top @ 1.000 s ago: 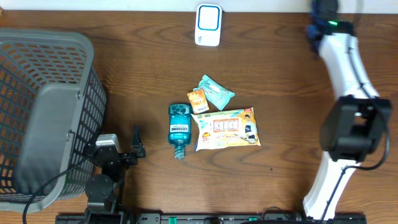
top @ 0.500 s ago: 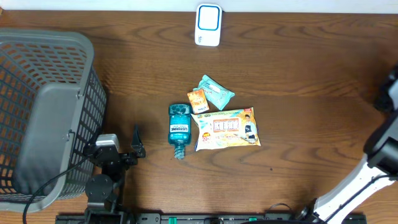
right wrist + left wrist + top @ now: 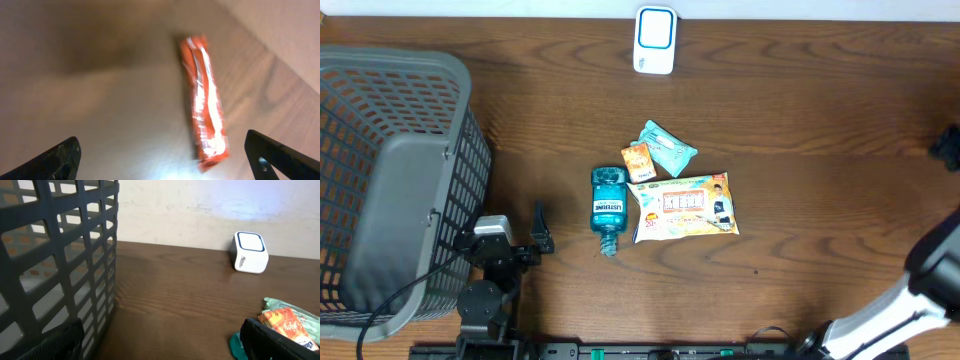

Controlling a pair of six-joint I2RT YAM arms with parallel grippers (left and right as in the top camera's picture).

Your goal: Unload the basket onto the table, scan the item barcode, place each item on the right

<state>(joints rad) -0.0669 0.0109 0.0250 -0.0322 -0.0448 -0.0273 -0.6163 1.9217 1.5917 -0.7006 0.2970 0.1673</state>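
Note:
An orange-red packet [image 3: 205,105] shows blurred in the right wrist view, over a pale surface. My right gripper [image 3: 162,150] is open, its two dark fingers wide apart on either side of the packet and touching nothing. I cannot tell whether the packet is lying down or in the air. The white and blue scanner [image 3: 655,40] stands at the table's far edge, also seen as the scanner [image 3: 250,252] from the left wrist. My left gripper [image 3: 542,235] rests open beside the basket, holding nothing.
A grey mesh basket [image 3: 390,190] fills the left side. Mid-table lie a teal mouthwash bottle [image 3: 607,208], a small orange packet [image 3: 638,161], a teal pouch [image 3: 668,146] and a large snack bag [image 3: 685,206]. The right arm [image 3: 935,270] leans off the right edge.
The right arm has swung from over the table's right side out past the right edge of the overhead view. The left arm and the items on the table have not moved.

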